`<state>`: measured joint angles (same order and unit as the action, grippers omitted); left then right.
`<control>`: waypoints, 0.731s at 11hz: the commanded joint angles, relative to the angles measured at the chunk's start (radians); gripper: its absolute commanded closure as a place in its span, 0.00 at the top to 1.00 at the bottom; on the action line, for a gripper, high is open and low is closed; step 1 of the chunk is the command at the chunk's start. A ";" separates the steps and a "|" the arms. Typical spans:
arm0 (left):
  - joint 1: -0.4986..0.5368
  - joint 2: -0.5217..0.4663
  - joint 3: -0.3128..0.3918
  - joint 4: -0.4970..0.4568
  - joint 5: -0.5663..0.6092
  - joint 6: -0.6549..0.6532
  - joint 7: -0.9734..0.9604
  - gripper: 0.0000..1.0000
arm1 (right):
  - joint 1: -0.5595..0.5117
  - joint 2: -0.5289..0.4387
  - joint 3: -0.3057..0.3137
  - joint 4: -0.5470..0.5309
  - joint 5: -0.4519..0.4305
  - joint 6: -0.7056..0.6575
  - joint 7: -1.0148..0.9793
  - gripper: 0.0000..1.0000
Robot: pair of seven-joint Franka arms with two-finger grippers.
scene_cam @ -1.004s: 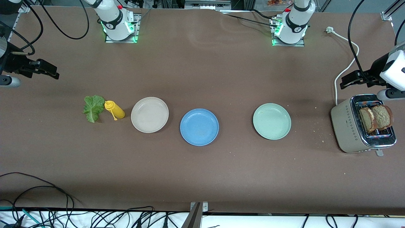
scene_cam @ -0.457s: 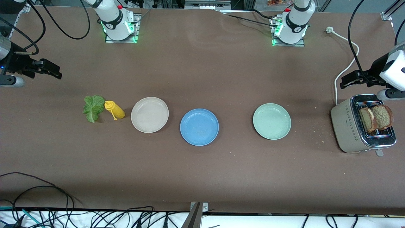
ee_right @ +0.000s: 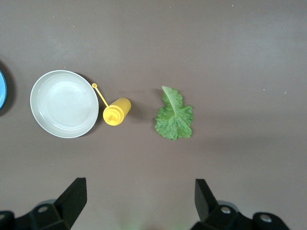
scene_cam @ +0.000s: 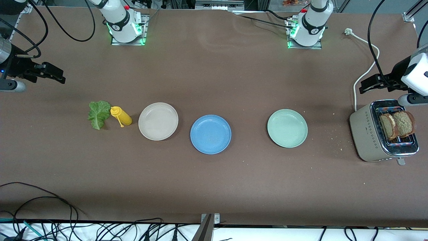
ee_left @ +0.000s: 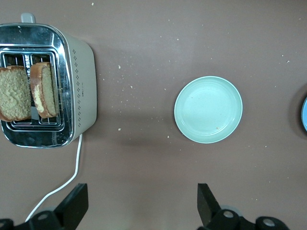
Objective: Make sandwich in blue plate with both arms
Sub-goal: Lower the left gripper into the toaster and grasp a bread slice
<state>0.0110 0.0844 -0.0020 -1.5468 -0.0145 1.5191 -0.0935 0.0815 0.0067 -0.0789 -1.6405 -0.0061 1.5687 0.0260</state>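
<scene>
Both hands, left hand [scene_cam: 366, 87] and right hand [scene_cam: 57, 76], hover spread at table [scene_cam: 214, 187] ends.

The front view looks down from high across the surface [scene_cam: 214, 187], facing both arm bases, and takes in the whole row of things with the blue plate [scene_cam: 210, 134] at its middle. The left wrist view looks straight down from well above the surface onto the toaster [ee_left: 48, 85] and the pale green plate [ee_left: 208, 109], with a sliver of the blue plate [ee_left: 304, 114] at its edge. The right wrist view, equally high, looks straight down on the beige plate [ee_right: 64, 104], yellow bottle [ee_right: 116, 111] and lettuce leaf [ee_right: 174, 116], again with the blue plate [ee_right: 1, 90] at its edge. Both wrist views share only that plate; the front view covers everything they show.
</scene>
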 commanded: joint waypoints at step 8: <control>0.246 0.153 0.013 0.037 0.033 0.048 0.239 1.00 | -0.002 0.006 -0.002 0.021 0.005 -0.015 0.009 1.00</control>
<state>0.2052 0.1631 0.0161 -1.5498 0.0008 1.5347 0.1028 0.0805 0.0067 -0.0803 -1.6405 -0.0061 1.5687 0.0278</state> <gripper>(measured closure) 0.000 0.000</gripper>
